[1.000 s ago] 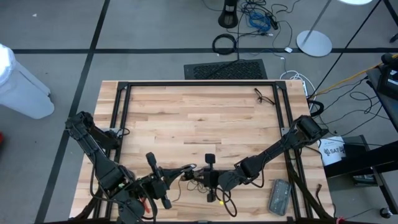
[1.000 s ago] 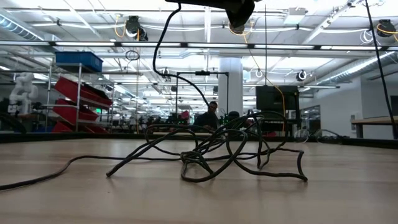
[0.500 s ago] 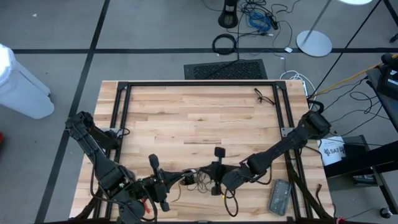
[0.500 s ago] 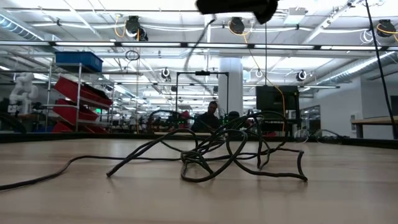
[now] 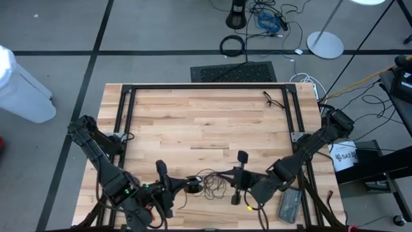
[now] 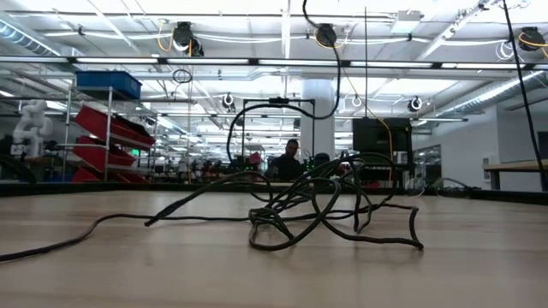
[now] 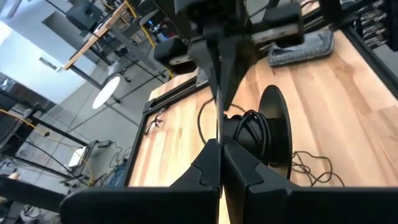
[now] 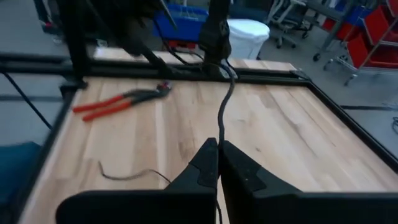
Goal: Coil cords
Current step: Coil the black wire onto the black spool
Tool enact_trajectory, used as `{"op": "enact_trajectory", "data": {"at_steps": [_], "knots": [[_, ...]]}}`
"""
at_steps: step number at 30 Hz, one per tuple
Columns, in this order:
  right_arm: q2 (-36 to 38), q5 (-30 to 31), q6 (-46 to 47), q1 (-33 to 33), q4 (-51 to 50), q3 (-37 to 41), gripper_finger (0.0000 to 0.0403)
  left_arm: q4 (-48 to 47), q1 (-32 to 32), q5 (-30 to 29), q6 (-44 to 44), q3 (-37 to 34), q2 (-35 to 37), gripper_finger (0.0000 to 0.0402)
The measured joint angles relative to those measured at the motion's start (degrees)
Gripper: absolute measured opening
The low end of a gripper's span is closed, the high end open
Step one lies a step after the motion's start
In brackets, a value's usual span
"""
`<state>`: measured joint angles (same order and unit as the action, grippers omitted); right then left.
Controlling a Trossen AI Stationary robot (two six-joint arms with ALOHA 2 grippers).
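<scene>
Left gripper (image 5: 172, 185): high over the near edge of the table, fingers pinched together on the cord; in its wrist view the fingers (image 7: 208, 163) met with the thin black line running straight out between them.
Right gripper (image 5: 239, 175): near the front edge, right of the left gripper, fingers pressed shut on the cord; in its wrist view the cord (image 8: 222, 112) rose from the closed tips and ran off toward the other arm.
Cord (image 5: 212, 183): thin, black, strung between the two grippers, with loose loops lying on the wood between them; a small round dark puck (image 5: 192, 187) sat just beside the left gripper.
Puck up close: dark disc (image 7: 275, 127) with cord wound over it, lying on the wood.
Tangle (image 6: 317, 210): a loose heap of black cable on the table in the low view.
Pliers (image 8: 121, 101): red-handled, lying flat on the wood.
Table (image 5: 206, 119): pale wood planks inside a black frame.
Grey flat object (image 5: 289, 203): at the front right corner, just beside the right arm.
</scene>
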<state>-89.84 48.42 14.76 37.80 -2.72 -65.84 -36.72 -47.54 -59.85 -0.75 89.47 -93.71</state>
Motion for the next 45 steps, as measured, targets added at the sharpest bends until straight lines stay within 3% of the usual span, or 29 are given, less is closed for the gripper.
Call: {"op": "enact_trajectory", "data": {"at_steps": [10, 15, 20, 45], "knots": [[0.07, -3.38, -5.35, 2.51, 11.95, 0.00, 0.0000, 0.13, 2.28, -3.03, 2.22, 0.00, -1.73, 0.0002], [0.07, -6.80, -7.15, 3.29, 16.68, 0.00, 0.0000, 0.16, 3.34, -9.21, 5.51, 0.00, -3.32, 0.0002], [0.07, -6.78, -7.75, 3.63, 17.38, 0.00, 0.0000, 0.18, 3.64, -13.84, 6.16, 0.00, -3.61, 0.0002], [0.00, -6.62, -7.95, 3.67, 18.50, 0.00, 0.0000, 0.36, 3.58, -22.15, 7.43, 0.00, -3.79, 0.0002]]}}
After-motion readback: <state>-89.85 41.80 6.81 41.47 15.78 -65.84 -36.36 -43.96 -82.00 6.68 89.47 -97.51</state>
